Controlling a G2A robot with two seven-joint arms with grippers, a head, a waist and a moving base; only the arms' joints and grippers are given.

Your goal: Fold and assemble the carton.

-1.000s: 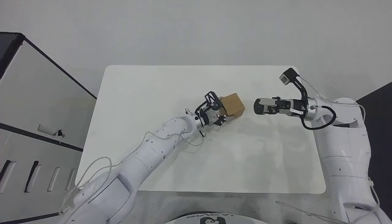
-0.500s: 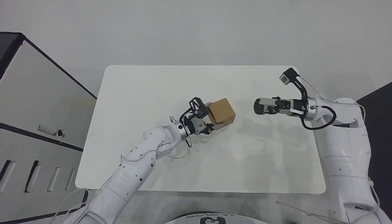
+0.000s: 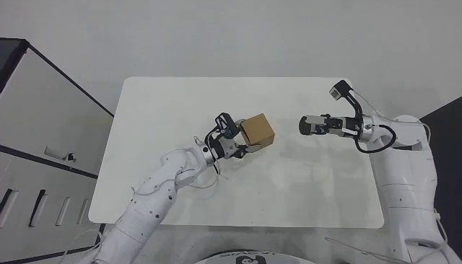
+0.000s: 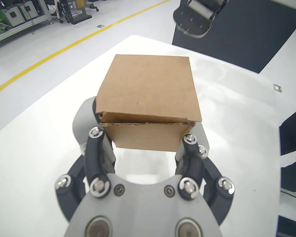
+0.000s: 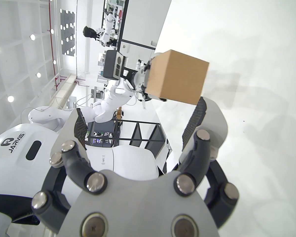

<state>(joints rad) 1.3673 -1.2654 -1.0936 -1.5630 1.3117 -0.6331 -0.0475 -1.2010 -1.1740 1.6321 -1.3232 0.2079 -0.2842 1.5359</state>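
Status: carton point(image 3: 258, 130) is held over around the table's point(image 3: 303, 192) middle, folded up into a closed cube; from the top camera it's turned slightly askew to the table's edges.
Left gripper point(image 3: 238, 146) is clamped on it; in the left wrist feed the fingers point(image 4: 88, 127) press two opposite side walls of the carton point(image 4: 148, 94) at the end facing the wrist; top flap there overlaps the front wall with a rough corrugated edge showing.
The carton's base hangs clear above the table.
Right gripper point(image 3: 303, 125) is over the table's right half, well apart from the carton, tips aimed at it; fingers point(image 5: 199, 114) spread wide, nothing between them; right wrist feed has the carton point(image 5: 177, 77) in line beyond the tips.
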